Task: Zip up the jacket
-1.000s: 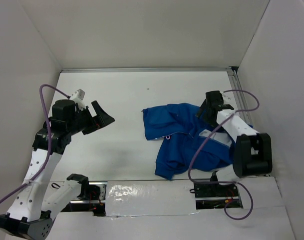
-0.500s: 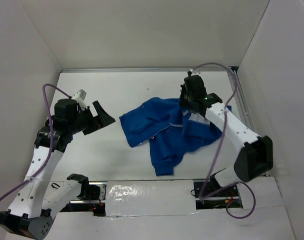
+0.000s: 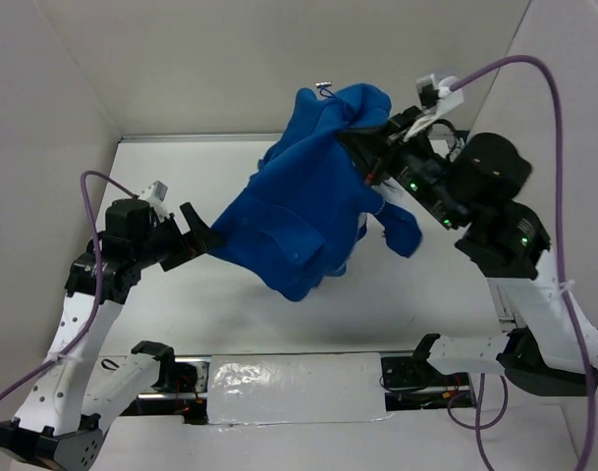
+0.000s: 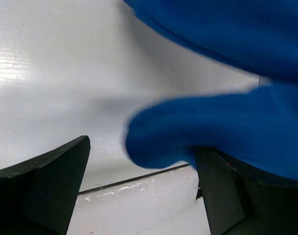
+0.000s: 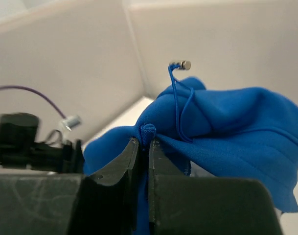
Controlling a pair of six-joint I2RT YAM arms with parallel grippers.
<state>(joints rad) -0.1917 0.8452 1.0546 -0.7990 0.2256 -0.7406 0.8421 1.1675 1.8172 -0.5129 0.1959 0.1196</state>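
My right pincer (image 5: pixel 143 143) clamps a fold of the limp, light royal-blue fabric jacket (image 3: pixel 308 211), upper centre; left pincer (image 3: pixel 198 235) gapes open. I'd grip its front hem.

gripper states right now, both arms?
left gripper: open, gripping nothing; jacket fabric hangs in the gap.
right gripper: closed on the jacket.

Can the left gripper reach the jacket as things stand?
Probably yes: the jacket, held up by the shut right gripper, hangs a fold just in front of the open left gripper, with nothing between them.
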